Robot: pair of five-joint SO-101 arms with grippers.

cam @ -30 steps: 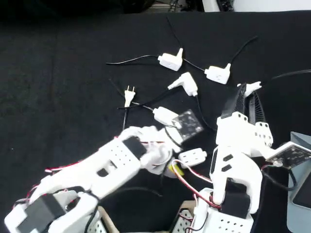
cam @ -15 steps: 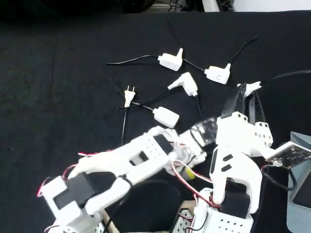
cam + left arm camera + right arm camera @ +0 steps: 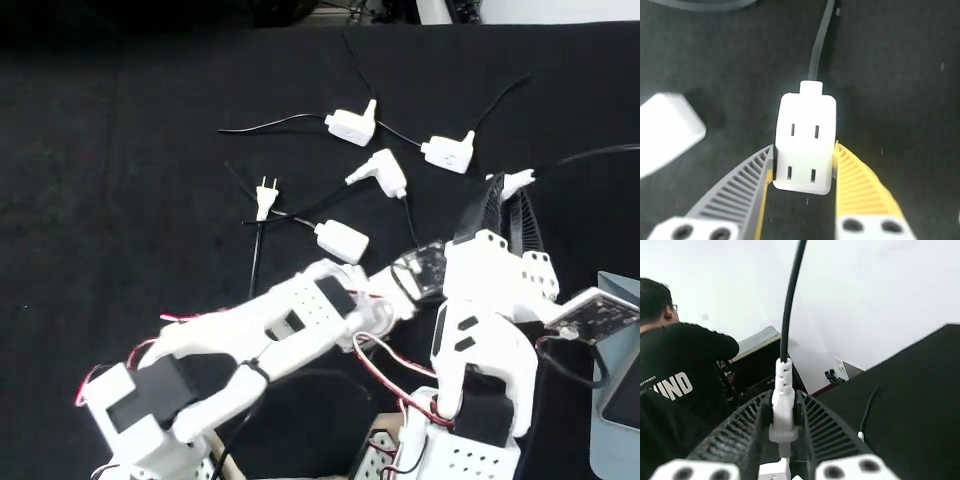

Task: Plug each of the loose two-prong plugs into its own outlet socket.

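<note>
My left gripper (image 3: 803, 151) is shut on a white outlet socket (image 3: 806, 131), gripping its two long sides; the socket's slots face the camera and a black cable leaves its far end. In the high view the left arm (image 3: 300, 320) stretches from the front left to the table's middle front. My right gripper (image 3: 784, 399) is shut on a white plug (image 3: 783, 407) and points about level toward the back, with the black cable rising from the plug. In the high view that plug (image 3: 516, 182) pokes out at the right gripper (image 3: 503, 200). A loose two-prong plug (image 3: 265, 194) lies left of centre.
Two white sockets (image 3: 351, 126) (image 3: 448, 152) lie at the back. An angled white plug (image 3: 386, 172) and a white block (image 3: 341, 240) lie mid-table, with black cables between them. Another white piece (image 3: 665, 132) lies beside the held socket. A grey box (image 3: 620, 400) stands at the right edge.
The left arm has swung right and forward over the white socket that lay at the table's front, which its wrist now hides. The right arm has stayed almost still.
</note>
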